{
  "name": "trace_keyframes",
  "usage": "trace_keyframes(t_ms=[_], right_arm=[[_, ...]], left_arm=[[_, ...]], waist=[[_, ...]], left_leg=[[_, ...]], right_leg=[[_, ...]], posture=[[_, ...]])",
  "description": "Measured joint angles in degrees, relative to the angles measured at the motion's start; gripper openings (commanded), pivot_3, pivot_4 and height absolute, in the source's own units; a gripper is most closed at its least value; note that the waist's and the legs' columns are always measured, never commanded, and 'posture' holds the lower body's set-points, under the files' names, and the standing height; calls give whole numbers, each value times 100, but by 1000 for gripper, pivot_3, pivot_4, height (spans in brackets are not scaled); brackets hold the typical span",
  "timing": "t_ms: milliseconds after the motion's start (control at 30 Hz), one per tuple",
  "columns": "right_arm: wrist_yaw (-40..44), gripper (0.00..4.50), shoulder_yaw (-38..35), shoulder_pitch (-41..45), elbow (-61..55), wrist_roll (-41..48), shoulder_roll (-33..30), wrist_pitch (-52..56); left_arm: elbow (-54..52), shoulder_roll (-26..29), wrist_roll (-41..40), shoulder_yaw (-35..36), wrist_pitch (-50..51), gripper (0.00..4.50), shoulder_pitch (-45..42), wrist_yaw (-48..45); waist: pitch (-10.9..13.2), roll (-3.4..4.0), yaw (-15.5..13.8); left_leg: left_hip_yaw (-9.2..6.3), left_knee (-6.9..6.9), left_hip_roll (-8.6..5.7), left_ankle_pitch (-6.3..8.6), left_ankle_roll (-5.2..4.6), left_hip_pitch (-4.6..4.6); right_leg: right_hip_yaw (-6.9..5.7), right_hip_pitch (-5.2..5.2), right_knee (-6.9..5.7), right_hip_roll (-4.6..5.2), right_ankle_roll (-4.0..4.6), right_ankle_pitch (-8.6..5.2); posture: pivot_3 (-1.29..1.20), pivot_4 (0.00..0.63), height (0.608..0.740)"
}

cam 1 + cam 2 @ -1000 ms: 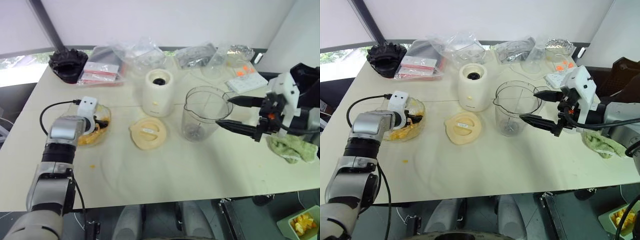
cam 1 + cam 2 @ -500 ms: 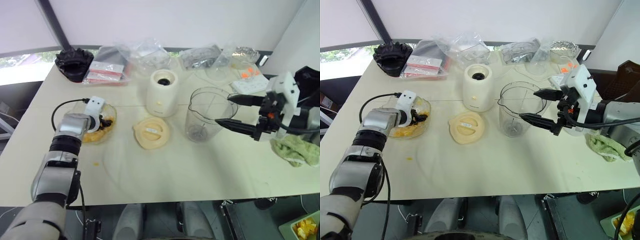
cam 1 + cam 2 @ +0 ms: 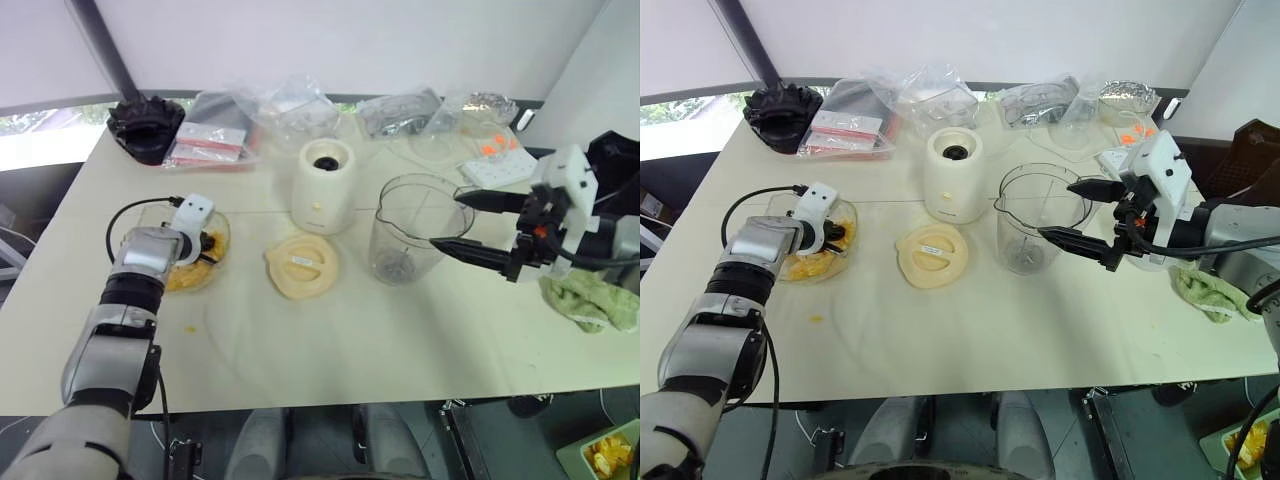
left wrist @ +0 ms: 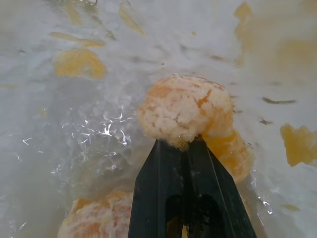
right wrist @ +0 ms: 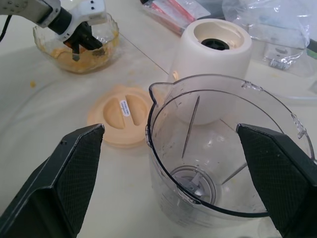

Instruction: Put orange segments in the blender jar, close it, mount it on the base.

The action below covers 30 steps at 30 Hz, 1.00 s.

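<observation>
Your left gripper [image 4: 179, 144] was shut against an orange segment [image 4: 185, 110] in the dish [image 3: 215, 262] at centre-left. The empty blender jar [image 3: 412, 228] stood right of centre, between the spread fingers of your right gripper [image 3: 465, 222]. Next: open the left gripper in the dish and grasp a segment.

The dish [image 3: 215, 262] of orange segments [image 4: 184, 110] sits on the table [image 3: 330, 350] at the robot's left, with the left gripper [image 3: 836, 234] reaching into it. To its right lies the lid [image 3: 299, 267], flat on the table. Behind the lid stands the base [image 3: 325, 186], and right of both stands the blender jar [image 3: 413, 230] (upright, mouth up). The right gripper [image 3: 462, 222] hangs beside the jar's right rim. A cloth [image 3: 595, 298] lies at the far right, and bags [image 3: 290, 105] line the back edge.
</observation>
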State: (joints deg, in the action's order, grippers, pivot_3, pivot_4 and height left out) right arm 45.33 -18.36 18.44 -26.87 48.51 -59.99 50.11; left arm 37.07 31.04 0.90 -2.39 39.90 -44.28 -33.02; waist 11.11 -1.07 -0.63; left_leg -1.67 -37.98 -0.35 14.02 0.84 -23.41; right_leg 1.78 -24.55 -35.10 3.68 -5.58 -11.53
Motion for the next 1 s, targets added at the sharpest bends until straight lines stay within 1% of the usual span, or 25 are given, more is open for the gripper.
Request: trace_keyframes(t_ms=[33, 167, 267, 333, 467, 600, 667, 733, 833, 900, 1000], right_arm=[[5, 4500, 1, 3, 2, -4, 2, -2], [67, 4500, 26, 29, 33, -93, 12, -52], [136, 4500, 104, 66, 100, -146, 17, -76], [186, 4500, 184, 89, 145, -210, 26, -107], [276, 4500, 250, 208, 254, -278, 32, -189], [356, 4500, 327, 252, 306, -336, 33, -224], [373, 4500, 374, 264, 324, -346, 35, -232], [389, 4500, 392, 280, 338, -358, 39, -240], [392, 4500, 394, 286, 339, -380, 41, -241], [399, 4500, 395, 286, 338, -382, 41, -241], [401, 4500, 394, 284, 338, -385, 43, -241]], left_arm=[[-116, 6, -51, 86, 78, 45, 58, 11], [-1585, 27, -685, 984, 708, 45, 681, 109], [-2591, 37, -1090, 1514, 1170, 45, 956, 201], [-3083, 45, -1300, 1760, 1408, 45, 1051, 301], [-3682, 18, -1645, 2206, 1869, 45, 1222, 534], [-3995, 22, -1793, 2299, 2003, 45, 1273, 644], [-4002, 65, -1776, 2139, 2050, 45, 1285, 708], [-3921, 147, -1662, 1783, 2052, 45, 1298, 758], [-3667, 321, -1435, 1150, 2037, 924, 1284, 770], [-3522, 508, -1318, 783, 1956, 1897, 1266, 674], [-3343, 673, -1195, 492, 1916, 3466, 1092, 599]], waist=[[0, 0, 2], [5, -6, 5], [5, -6, 1], [5, -6, -3], [5, -6, 11], [5, -6, 5], [5, -6, 0], [5, -6, 0], [5, -6, 7], [5, -6, 12], [6, -6, 21]], left_leg=[[0, 0, 1, 0, 0, -1], [-3, 1, 5, 0, 0, -5], [-4, 1, 6, 0, 0, -3], [-3, 1, 6, 0, 0, -2], [-2, 0, 6, 0, 0, -2], [-3, 0, 5, 0, 0, -1], [-3, 0, 2, 0, 0, -1], [-2, 0, 1, 0, 0, -1], [-2, 0, -2, 0, 0, -2], [-2, 1, -1, 0, 0, -2], [-3, 2, 7, 0, 0, -2]], right_leg=[[0, -2, 0, 0, 0, 0], [-2, -7, -2, -1, 0, 1], [-5, -6, -3, -2, 0, 0], [-6, -6, -4, -4, 1, 0], [-6, -6, -3, -7, 0, 0], [-8, -6, -4, -11, 1, 0], [-8, -5, -4, -11, 1, 0], [-8, -4, -3, -11, 1, 0], [-8, -5, -3, -12, 1, 0], [-8, -7, -3, -12, 2, 0], [-8, -7, -3, -12, 2, -1]], posture=[[0, 150, 740], [0, 150, 740], [0, 150, 740], [0, 150, 740], [0, 150, 740], [0, 150, 740], [0, 150, 740], [0, 150, 740], [0, 150, 740], [0, 150, 740], [0, 150, 740]])
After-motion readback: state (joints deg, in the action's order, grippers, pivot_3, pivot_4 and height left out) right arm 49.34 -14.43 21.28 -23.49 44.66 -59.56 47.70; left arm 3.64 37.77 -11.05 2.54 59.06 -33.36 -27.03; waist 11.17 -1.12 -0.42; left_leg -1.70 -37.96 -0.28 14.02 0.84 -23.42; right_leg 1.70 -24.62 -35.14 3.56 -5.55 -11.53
